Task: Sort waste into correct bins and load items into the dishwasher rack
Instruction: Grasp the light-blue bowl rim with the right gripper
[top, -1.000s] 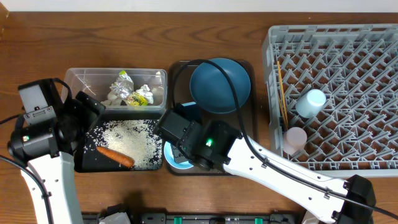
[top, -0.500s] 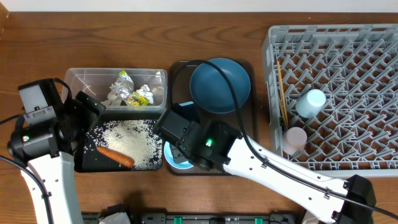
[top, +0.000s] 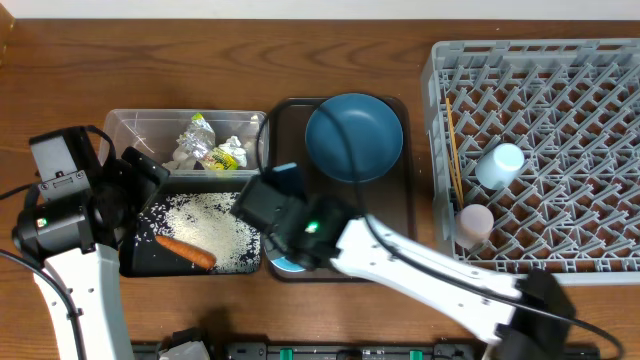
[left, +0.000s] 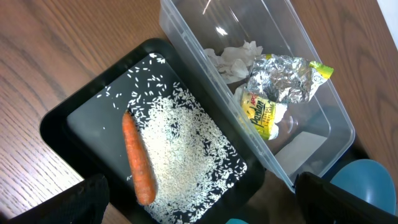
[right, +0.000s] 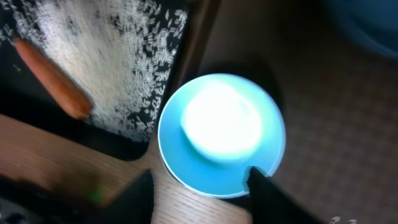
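Observation:
The pale blue bowl (right: 221, 134) stands at the front left of the brown serving tray (top: 395, 235); only a sliver (top: 281, 264) shows under my right arm in the overhead view. My right gripper (right: 202, 199) is open, its fingers on either side of the bowl's near rim. The dark blue bowl (top: 353, 137) lies at the tray's back. My left gripper (left: 199, 214) is open and empty above the black tray (left: 62, 118), which holds rice (left: 180, 149) and the carrot (left: 138, 160). The clear tub (left: 205, 37) holds tissue (left: 233, 56) and the wrapper (left: 261, 112).
The grey dishwasher rack (top: 545, 60) at right holds the light blue cup (top: 498, 165), the pink cup (top: 475, 222) and the chopsticks (top: 455, 150) along its left side. The black tray and the serving tray stand close together. Bare wood lies at the back and far left.
My right wrist has shifted left and a little toward the back, so it covers more of the bowl in the overhead view. The left arm has not moved.

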